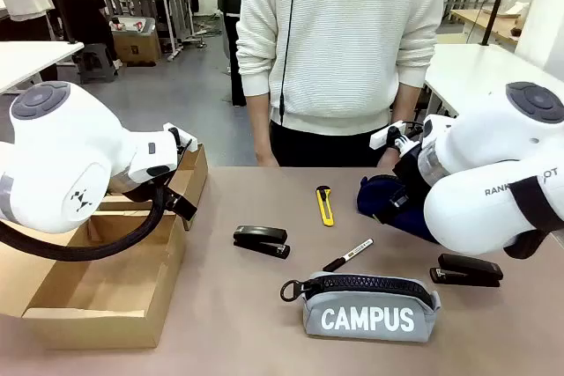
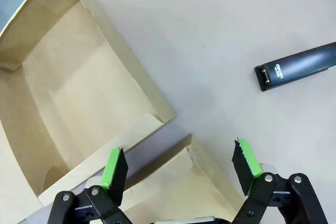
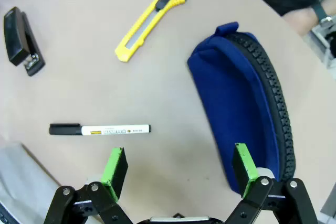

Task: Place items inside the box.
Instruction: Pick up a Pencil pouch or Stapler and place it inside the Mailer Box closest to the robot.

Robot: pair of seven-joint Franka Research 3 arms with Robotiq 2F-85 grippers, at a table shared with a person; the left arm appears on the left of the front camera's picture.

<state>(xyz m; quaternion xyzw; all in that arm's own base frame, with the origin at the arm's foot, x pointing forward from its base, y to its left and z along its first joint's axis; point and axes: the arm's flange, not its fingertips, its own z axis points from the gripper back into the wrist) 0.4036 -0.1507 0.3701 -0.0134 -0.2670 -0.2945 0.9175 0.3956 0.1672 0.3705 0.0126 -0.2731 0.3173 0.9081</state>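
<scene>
My left gripper (image 2: pixel 181 163) is open over the near flap of the open cardboard box (image 2: pixel 79 93), nothing between its fingers. The box (image 1: pixel 106 279) stands at the table's left. My right gripper (image 3: pixel 181 171) is also open, hovering above the table beside the navy pouch (image 3: pixel 236 103), with the black marker (image 3: pixel 100 129) and the yellow utility knife (image 3: pixel 149 22) ahead of it. A black stapler (image 1: pixel 262 241) lies mid-table, and a second stapler (image 1: pixel 467 270) lies at the right. The grey "CAMPUS" pouch (image 1: pixel 370 307) stands near the front edge.
A person in a white sweater (image 1: pixel 344 41) stands at the far side of the table, with a wrist wearing a watch (image 3: pixel 315 17) near the navy pouch. Bare tabletop (image 1: pixel 256 200) lies between the box and the items.
</scene>
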